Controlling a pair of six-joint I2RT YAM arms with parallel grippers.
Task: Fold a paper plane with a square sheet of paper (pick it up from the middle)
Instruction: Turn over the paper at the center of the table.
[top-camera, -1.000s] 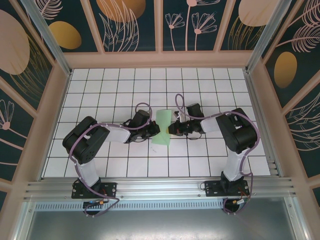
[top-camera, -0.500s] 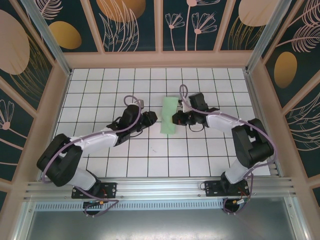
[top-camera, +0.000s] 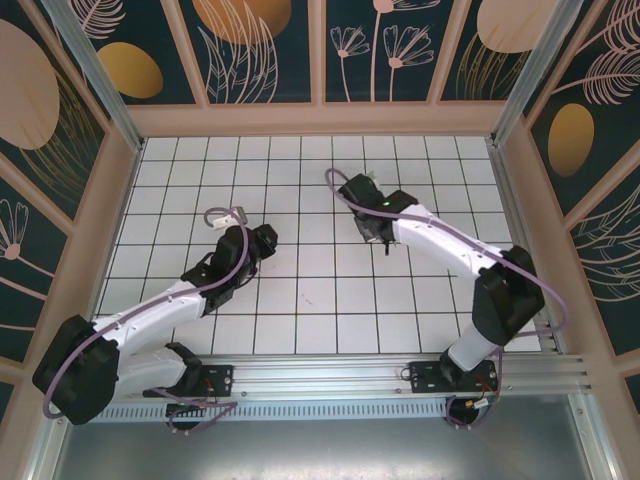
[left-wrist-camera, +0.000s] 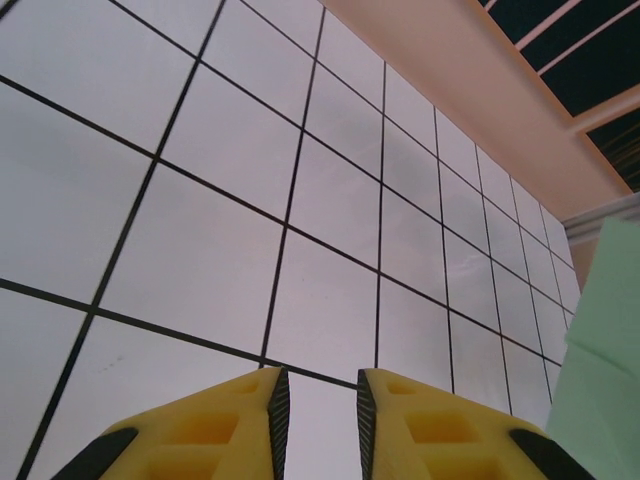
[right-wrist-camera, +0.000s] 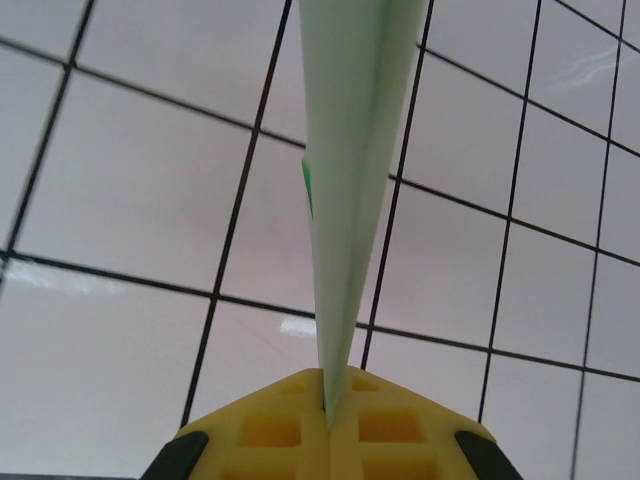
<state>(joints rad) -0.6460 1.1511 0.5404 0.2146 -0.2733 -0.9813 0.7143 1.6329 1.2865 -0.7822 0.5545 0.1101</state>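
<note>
**Operator:** Surroundings?

**Technician:** White gridded bench (top-camera: 300, 170), enclosed by patterned walls (top-camera: 260, 50). The bench squares beneath both wrists lie bare.

**Operator:** Arm poses?

**Technician:** The left arm lies low, stretched diagonally over the left half. Left pincer (left-wrist-camera: 320, 385): narrow gap, nothing between the fingers. The right arm reaches forward and left, towards the far middle. Right pincer (right-wrist-camera: 330, 390): clamped on the paper (right-wrist-camera: 350, 150), which is folded, seen edge-on and raised above the bench. The left wrist view catches that paper at its right edge.

**Operator:** Change over the last second?

**Technician:** Both pincers met at the paper mid-bench. The left has since released and drawn back, and the right has carried the paper farther away.
</note>
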